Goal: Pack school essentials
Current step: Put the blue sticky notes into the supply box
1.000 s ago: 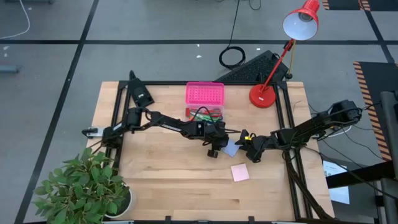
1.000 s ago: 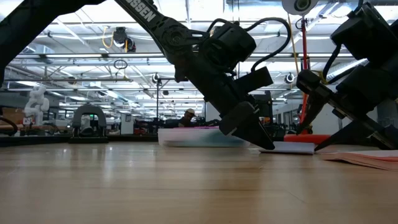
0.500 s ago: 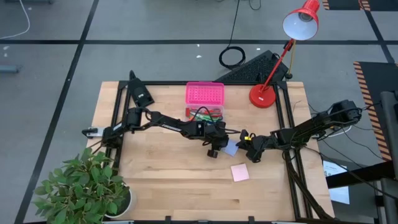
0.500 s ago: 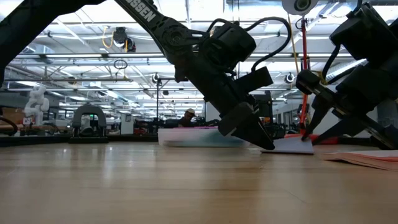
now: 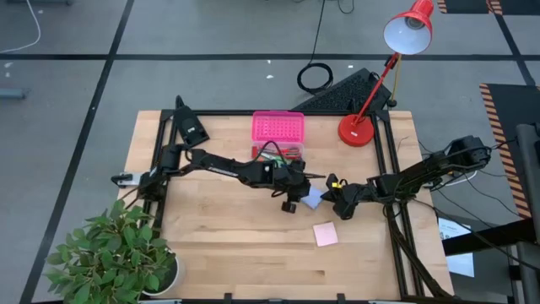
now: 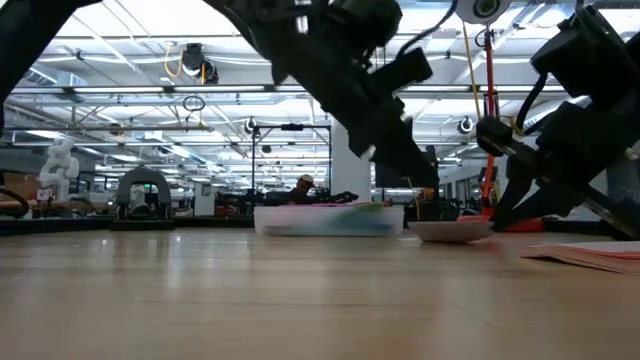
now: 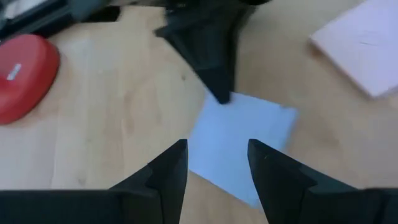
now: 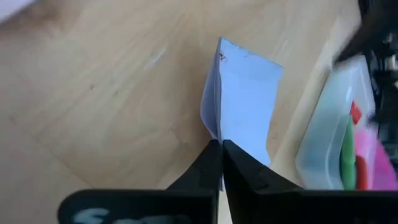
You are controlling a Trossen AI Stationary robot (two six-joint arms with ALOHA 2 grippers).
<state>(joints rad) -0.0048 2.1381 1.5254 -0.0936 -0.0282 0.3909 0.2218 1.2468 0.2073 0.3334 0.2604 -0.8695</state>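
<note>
A blue notepad (image 5: 314, 201) lies mid-table, just in front of the clear box (image 5: 278, 155) that holds scissors and pens. My right gripper (image 8: 219, 146) is shut on the notepad's right-hand end. My left gripper (image 7: 217, 155) hangs open a little above the notepad's left part and touches nothing; in the low view it (image 6: 400, 160) is clear of the table. A pink notepad (image 5: 325, 234) lies flat nearer the front edge. My right gripper pinches the blue notepad's corner (image 8: 216, 127) on its right-hand end between its two fingers. The fingers come slanting down from the table's right side. That end is slightly raised, while the rest of the pad (image 6: 450, 232) stays on the table.
The pink lid (image 5: 278, 127) lies behind the clear box. A red desk lamp (image 5: 358, 128) stands at the back right. A potted plant (image 5: 118, 249) fills the front left corner. Bare wood stretches along the front of the table.
My left gripper has risen off the blue notepad and now hangs above it. My right gripper has shut on the notepad's right-hand end, which has lifted slightly off the table.
</note>
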